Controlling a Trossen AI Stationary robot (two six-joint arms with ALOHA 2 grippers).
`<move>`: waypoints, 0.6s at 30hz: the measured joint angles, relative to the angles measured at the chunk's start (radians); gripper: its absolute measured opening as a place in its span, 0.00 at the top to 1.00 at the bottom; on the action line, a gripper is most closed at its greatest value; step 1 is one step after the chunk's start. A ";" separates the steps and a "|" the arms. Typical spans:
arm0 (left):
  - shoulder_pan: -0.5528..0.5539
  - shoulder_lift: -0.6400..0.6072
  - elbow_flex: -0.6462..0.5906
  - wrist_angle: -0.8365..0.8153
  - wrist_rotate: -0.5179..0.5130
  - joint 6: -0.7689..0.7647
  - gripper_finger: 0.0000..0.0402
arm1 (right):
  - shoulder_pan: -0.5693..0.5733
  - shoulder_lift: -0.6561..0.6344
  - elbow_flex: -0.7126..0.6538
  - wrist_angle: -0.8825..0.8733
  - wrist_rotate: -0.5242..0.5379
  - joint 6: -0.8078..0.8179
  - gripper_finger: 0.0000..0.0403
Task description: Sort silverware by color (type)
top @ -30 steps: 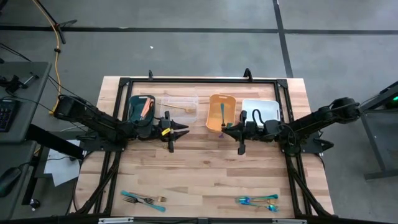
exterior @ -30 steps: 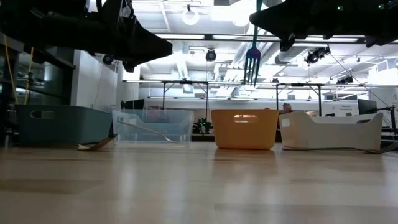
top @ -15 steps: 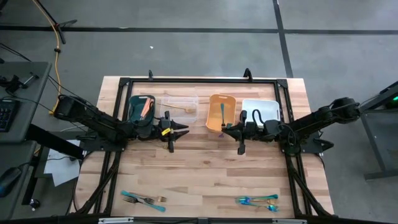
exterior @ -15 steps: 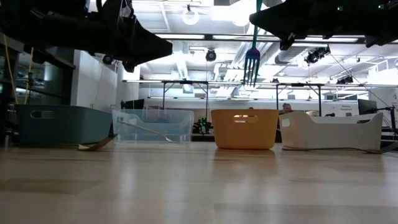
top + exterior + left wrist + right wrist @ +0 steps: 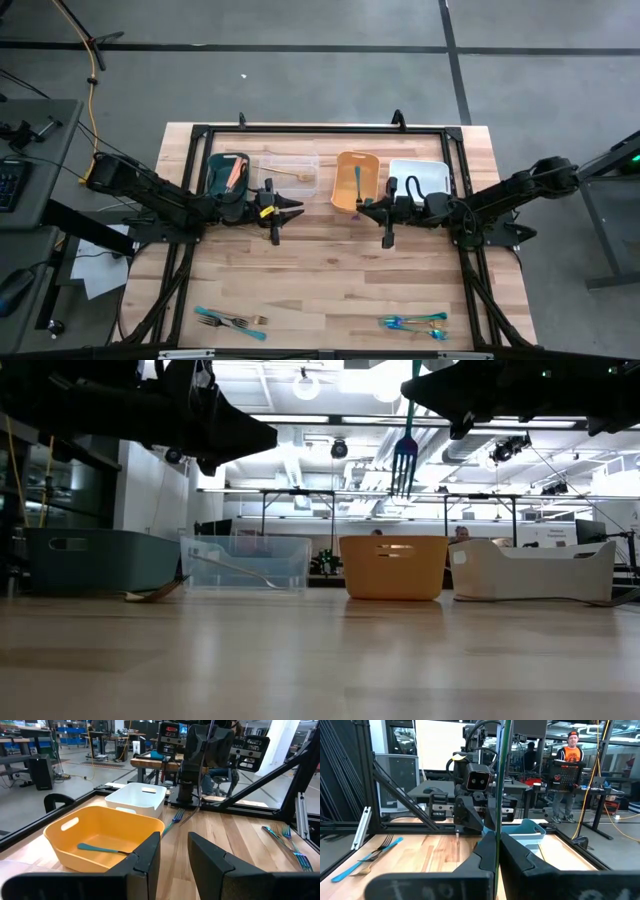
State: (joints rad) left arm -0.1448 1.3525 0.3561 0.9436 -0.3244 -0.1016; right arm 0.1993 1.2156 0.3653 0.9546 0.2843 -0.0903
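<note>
Table: pale wooden plank table (image 5: pixel 330 270) inside a black frame.
Room: grey floor, bright workshop beyond.
Right end effector (image 5: pixel 387 241): clenched on thin teal-blue metal fork (image 5: pixel 405 455), at 3 o'clock of centre.
Left end effector (image 5: pixel 275 237): parted, nothing held, at 9 o'clock.

1. The left arm reached in from the left side, stretched toward the middle of the worktop.
2. The left claw (image 5: pixel 274 212) was raised clear of the worktop, its fingers (image 5: pixel 148 854) partly apart and gripping nothing.
3. The right arm reached in from the right side, mirroring the left.
4. The right claw (image 5: pixel 387 213) was raised, its jaws clamped on a thin upright handle.
</note>
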 joint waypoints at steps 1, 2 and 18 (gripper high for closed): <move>0.000 0.000 0.000 0.001 0.000 0.000 0.77 | 0.000 0.000 0.000 0.002 0.002 -0.004 1.00; 0.000 0.000 0.000 0.003 0.000 0.000 0.77 | 0.000 0.000 0.000 0.005 0.004 -0.005 1.00; 0.000 0.000 0.002 0.046 0.000 0.025 0.77 | -0.058 -0.133 0.471 -1.047 0.409 0.062 1.00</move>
State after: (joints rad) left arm -0.1448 1.3529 0.3576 0.9899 -0.3244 -0.0763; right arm 0.1410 1.0824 0.8362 -0.0929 0.6938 -0.0283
